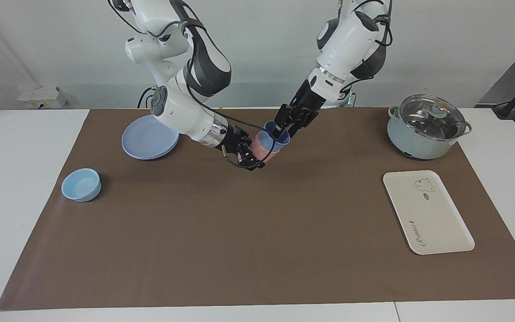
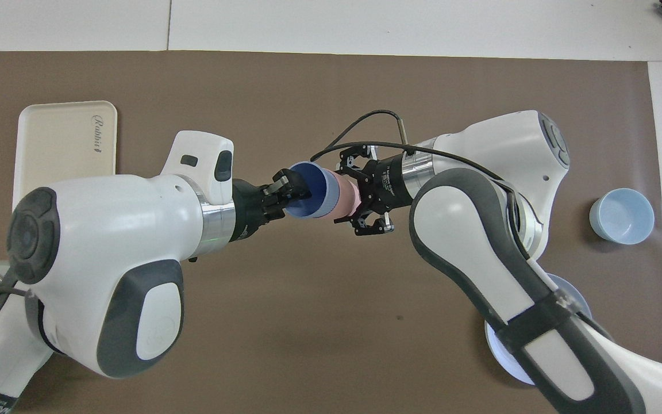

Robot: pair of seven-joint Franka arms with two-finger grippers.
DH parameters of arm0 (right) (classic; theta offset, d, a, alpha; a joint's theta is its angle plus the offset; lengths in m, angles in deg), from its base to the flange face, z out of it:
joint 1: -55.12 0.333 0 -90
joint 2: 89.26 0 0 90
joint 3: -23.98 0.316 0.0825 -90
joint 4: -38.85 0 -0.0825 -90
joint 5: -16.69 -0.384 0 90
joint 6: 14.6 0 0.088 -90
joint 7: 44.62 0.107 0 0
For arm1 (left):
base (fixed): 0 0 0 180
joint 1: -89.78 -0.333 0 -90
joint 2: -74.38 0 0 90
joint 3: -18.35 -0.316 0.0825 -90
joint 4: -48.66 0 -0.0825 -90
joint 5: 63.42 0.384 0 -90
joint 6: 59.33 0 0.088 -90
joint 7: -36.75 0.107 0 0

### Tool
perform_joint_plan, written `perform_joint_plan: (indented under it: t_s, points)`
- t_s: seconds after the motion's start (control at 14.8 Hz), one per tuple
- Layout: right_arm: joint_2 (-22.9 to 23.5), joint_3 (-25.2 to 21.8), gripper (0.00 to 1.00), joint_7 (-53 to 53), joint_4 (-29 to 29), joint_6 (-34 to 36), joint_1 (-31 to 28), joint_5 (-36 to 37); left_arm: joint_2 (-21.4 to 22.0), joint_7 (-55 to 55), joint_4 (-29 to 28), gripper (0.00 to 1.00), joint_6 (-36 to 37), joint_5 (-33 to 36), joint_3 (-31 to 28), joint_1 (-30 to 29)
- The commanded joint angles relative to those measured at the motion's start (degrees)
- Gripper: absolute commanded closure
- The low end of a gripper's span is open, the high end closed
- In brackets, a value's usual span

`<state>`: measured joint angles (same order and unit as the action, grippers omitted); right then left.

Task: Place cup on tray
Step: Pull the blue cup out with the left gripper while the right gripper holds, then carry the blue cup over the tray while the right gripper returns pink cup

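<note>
The periwinkle-blue cup [image 1: 276, 142] is nested in a pink cup [image 1: 259, 153], and both are held tilted in the air over the middle of the mat. My left gripper [image 1: 280, 130] is closing on the blue cup's rim, with one finger inside it. My right gripper [image 1: 252, 155] is shut on the pink cup's body. The overhead view shows the blue cup [image 2: 315, 192], the pink cup [image 2: 347, 198], the left gripper [image 2: 288, 191] and the right gripper [image 2: 355, 196]. The cream-white tray [image 1: 427, 214] lies flat toward the left arm's end of the table; in the overhead view the tray [image 2: 61, 144] is bare.
A lidded pale-green pot [image 1: 425, 127] stands nearer to the robots than the tray. A round blue plate [image 1: 148, 138] and a light-blue bowl [image 1: 81, 184] sit toward the right arm's end. A brown mat [image 1: 239, 246] covers the table.
</note>
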<state>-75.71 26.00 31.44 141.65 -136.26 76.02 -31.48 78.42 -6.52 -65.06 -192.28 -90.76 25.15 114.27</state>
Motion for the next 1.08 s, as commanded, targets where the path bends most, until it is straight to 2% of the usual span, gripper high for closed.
perform_joint_plan:
  t_s: [0.0,0.14,0.41,0.74,0.88,1.01]
  points:
    - [-0.9,0.4,1.0,1.5,0.3,-0.5,-0.6,-1.2,-0.4,0.2,-0.4,1.0,-1.3,-1.1,-1.1,0.9]
    - [-0.9,0.3,1.0,2.5,0.2,-0.6,-0.7,-1.2,-1.6,-0.7,2.3,1.0,0.1,-1.6,-1.0,0.6]
    - [-1.2,0.1,1.0,3.7,-0.7,-0.6,-1.3,-1.1,-2.1,-2.3,8.6,1.0,9.0,-1.6,-1.4,-1.5]
    - [-1.7,-0.4,1.0,2.5,-1.0,-0.6,-4.2,-1.1,-1.8,-0.9,19.4,1.0,26.6,-0.9,-1.8,-12.1]
    - [-1.7,-0.3,1.0,0.6,-0.7,0.3,-7.3,-1.4,-1.8,2.6,19.6,1.0,27.9,0.4,-1.8,-15.3]
    - [-1.6,-0.4,1.0,-3.5,0.0,2.9,-11.4,-7.0,-0.7,10.3,16.1,1.0,27.8,5.4,-1.9,-18.6]
